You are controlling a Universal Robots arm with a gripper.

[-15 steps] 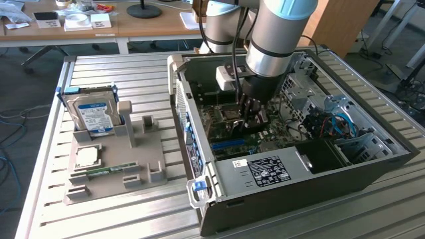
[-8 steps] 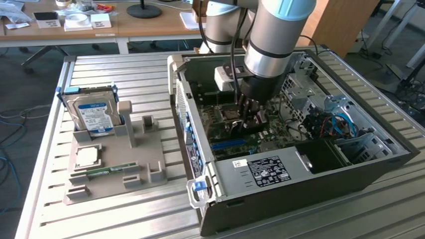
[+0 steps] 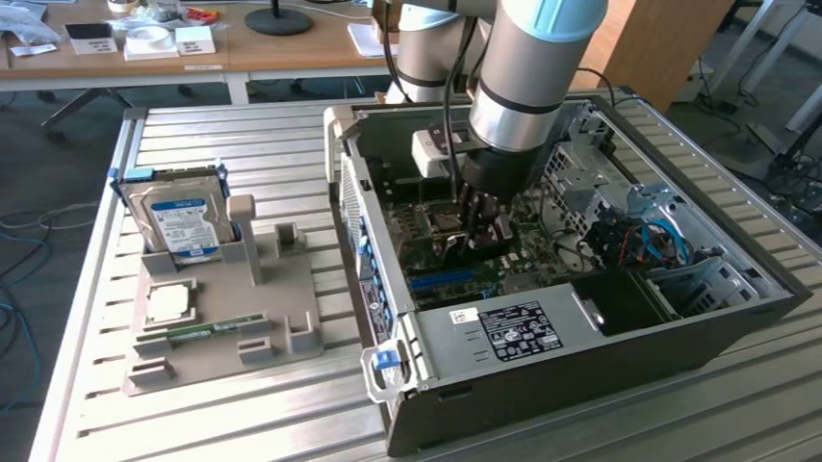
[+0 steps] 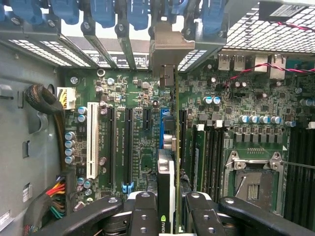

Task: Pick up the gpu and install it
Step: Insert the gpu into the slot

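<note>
Grips the gpu [image 4: 166, 196] edge-on in the closed tool [image 4: 170, 211]. Holds it upright inside the open case [image 3: 552, 375], over the motherboard [image 4: 142, 98] slots, bracket toward the blue rear clips [image 4: 103, 10]. Cannot tell whether seated.

Arm [image 3: 521, 87]: thick round tube, brushed silver-grey, with a pale blue cap [image 3: 565, 14] on the joint above it. A second grey segment [image 3: 430, 43] stands farther back. The wrist section [image 3: 495, 173] is black and narrower than the tube. A white boxy housing [image 3: 434, 152] is fixed to its side, on the exterior view's left. Thin black cables [image 3: 449, 96] run down along the tube. Jaws: black, slim, paired. Wrist view: matte black rounded linkage bars [image 4: 93, 216] on both sides, each carrying round silver pin heads [image 4: 113, 200]. The inner blocks [image 4: 143, 216] are black with small screw holes.
</note>
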